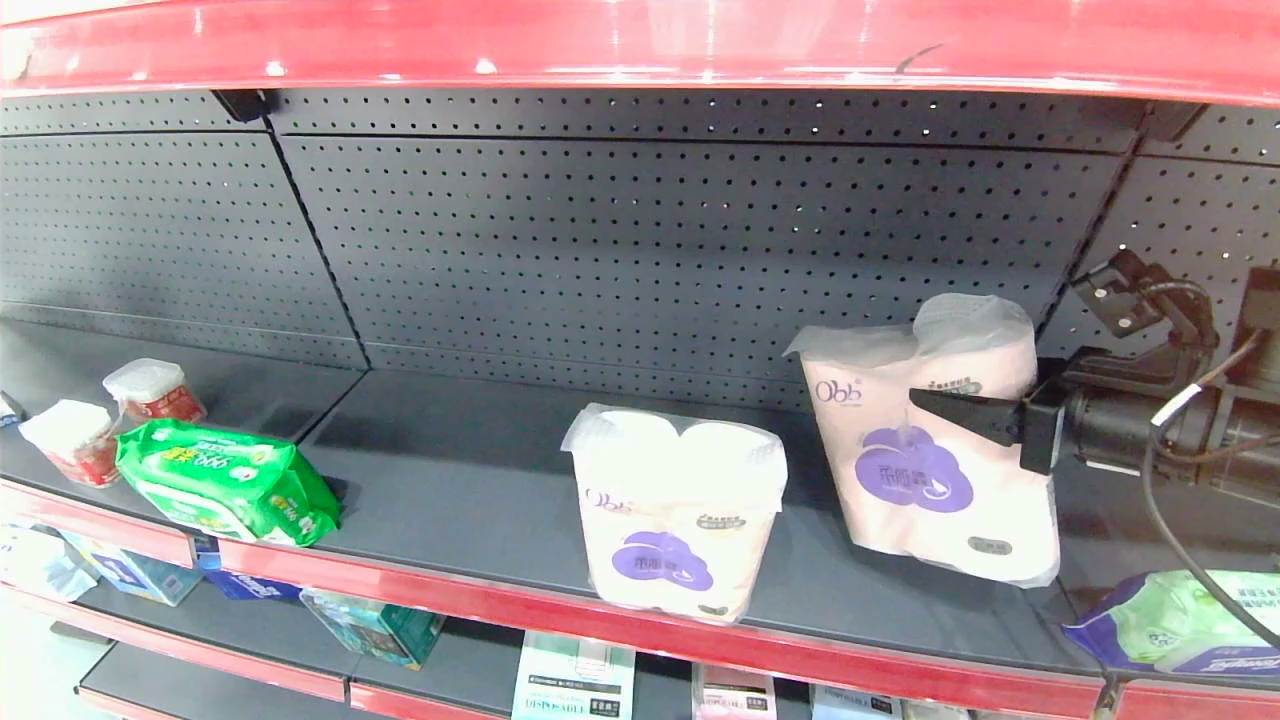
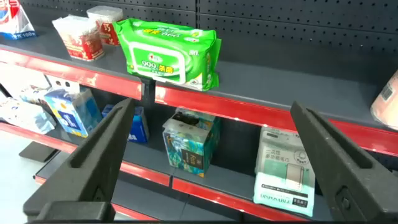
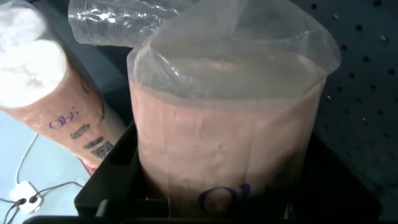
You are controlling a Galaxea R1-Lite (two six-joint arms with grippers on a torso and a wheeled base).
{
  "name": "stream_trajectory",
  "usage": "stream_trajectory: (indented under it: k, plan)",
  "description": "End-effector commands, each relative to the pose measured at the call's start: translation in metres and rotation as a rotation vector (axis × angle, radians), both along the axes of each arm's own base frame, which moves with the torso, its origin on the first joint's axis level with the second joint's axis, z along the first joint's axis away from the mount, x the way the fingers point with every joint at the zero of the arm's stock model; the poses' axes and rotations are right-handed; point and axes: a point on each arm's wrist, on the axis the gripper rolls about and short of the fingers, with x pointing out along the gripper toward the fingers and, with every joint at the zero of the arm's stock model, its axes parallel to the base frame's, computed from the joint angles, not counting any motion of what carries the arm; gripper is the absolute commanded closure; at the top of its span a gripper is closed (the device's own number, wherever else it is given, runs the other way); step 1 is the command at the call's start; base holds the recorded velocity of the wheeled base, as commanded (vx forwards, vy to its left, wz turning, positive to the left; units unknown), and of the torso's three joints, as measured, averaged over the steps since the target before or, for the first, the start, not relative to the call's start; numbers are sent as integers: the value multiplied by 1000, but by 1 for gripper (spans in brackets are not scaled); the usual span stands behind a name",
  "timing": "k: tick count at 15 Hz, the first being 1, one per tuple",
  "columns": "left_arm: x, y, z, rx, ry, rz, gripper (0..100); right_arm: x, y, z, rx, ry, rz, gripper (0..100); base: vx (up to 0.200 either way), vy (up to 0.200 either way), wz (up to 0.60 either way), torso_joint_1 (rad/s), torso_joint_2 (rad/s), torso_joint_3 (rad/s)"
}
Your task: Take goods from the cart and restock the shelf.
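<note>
- The held roll pack (image 1: pixel 940 450) is at the right end of the shelf (image 1: pixel 450 480), tilted, top leaning toward the pegboard back wall.
- The right gripper (image 1: pixel 960 412) is clamped across the pack's middle. One black finger lies over the printed front, and the jaws are spread only as wide as the pack.
- The pack looks light and soft, paper rolls in thin slippery film. A grip across the roll bodies seems soundest, since the loose film at the top would probably slide or tear.
- The left gripper (image 2: pixel 211 106) is spread wide and holds nothing, in front of the lower shelves.
- A second roll pack (image 1: pixel 675 510) stands upright at the front edge, mid-shelf, apart from the held one.
- The gripper's far finger is hidden behind the pack. I cannot tell whether the pack's base touches the shelf board.
- A pouch (image 1: pixel 1190 620) at the right front corner is cut off.
</note>
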Motion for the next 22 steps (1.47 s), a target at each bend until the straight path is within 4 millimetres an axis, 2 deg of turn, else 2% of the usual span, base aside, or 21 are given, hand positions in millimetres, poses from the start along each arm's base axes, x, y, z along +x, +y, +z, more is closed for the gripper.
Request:
stream_trajectory:
  k: [1,5,8,11,13,15,16,19,22]
  plan:
    - [0,0,0,0,-2,0,0,27,3,-8,10,27,37,100,0,0,0,0,0,0]
    - [0,0,0,-1,0,0,0,61,8,-12,40,-47,129,100,0,0,0,0,0,0]
    - [0,0,0,-1,1,0,0,82,12,-29,90,-44,195,100,0,0,0,0,0,0]
    - [0,0,0,-1,0,0,0,100,33,-37,146,-84,249,100,0,0,0,0,0,0]
    - [0,0,0,-1,0,0,0,104,52,-44,152,-87,307,100,0,0,0,0,0,0]
    - [0,0,0,-1,0,0,0,106,62,-51,153,-83,338,100,0,0,0,0,0,0]
    - [0,0,0,-1,0,0,0,112,73,-60,155,-97,360,100,0,0,0,0,0,0]
    - [0,0,0,1,1,0,0,120,76,-71,153,-109,366,100,0,0,0,0,0,0]
    - [0,0,0,-1,1,0,0,120,62,-88,119,-82,393,100,0,0,0,0,0,0]
